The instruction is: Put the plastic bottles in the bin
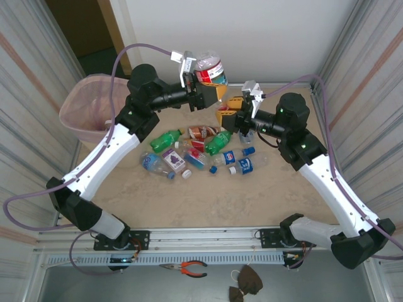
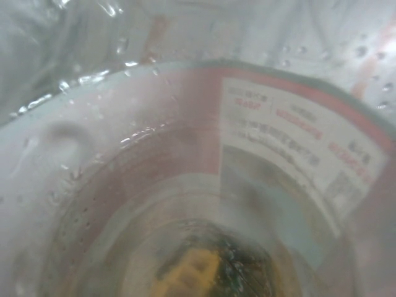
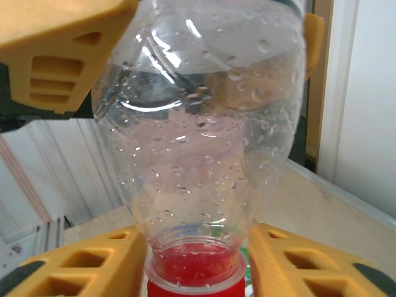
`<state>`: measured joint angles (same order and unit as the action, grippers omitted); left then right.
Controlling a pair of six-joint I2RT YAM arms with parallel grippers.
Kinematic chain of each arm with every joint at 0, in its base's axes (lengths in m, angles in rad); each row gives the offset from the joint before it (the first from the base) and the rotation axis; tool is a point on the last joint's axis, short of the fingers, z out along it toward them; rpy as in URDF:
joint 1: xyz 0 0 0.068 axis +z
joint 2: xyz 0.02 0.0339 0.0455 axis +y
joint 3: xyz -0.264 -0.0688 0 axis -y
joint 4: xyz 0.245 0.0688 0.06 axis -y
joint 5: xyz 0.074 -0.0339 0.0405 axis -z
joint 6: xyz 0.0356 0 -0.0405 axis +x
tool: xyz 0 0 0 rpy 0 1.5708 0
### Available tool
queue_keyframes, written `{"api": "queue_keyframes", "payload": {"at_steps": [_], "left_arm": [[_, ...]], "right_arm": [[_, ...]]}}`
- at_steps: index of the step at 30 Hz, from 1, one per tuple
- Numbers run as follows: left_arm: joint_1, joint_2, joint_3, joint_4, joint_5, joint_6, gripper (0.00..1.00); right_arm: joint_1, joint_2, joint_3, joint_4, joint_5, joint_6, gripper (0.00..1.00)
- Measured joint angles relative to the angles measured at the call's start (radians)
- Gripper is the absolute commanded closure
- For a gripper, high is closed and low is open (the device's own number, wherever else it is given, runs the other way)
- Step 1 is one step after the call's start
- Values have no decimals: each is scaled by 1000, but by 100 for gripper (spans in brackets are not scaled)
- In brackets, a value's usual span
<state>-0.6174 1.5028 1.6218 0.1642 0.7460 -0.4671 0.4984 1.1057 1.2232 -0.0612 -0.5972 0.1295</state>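
- Left claw [image 3: 192,49] clamps a clear bottle [image 3: 198,154] by its body, raised, far centre.
- Right claw [image 3: 197,247] flanks its red-capped neck; gripping or loose, hard to tell.
- Bin [image 1: 75,116] far left.

The bottle [image 2: 111,185] has blurred label [image 2: 291,136] print.

bright and even, lit from overhead, soft shadows on the table [image 1: 208,201]; hazy, out of focus in the left wrist view against the wet bottle [image 2: 185,185]; sharp droplets, white glints, blurred background in the right
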Motion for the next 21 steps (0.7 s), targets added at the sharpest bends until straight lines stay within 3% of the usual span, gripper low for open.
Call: {"api": "queue_keyframes", "payload": {"at_steps": [4, 10, 16, 21], "left_arm": [[0, 0, 14, -59, -22, 38, 40], [32, -18, 51, -212, -66, 102, 40], [179, -64, 85, -424, -121, 166, 40], [354, -101, 134, -629, -166, 221, 42]], "right_arm": [[0, -17, -12, -1, 22, -1, 33], [0, -62, -18, -23, 49, -7, 31], [-2, -100, -18, -49, 68, -15, 31], [-3, -100, -18, -61, 74, -27, 31]]}}
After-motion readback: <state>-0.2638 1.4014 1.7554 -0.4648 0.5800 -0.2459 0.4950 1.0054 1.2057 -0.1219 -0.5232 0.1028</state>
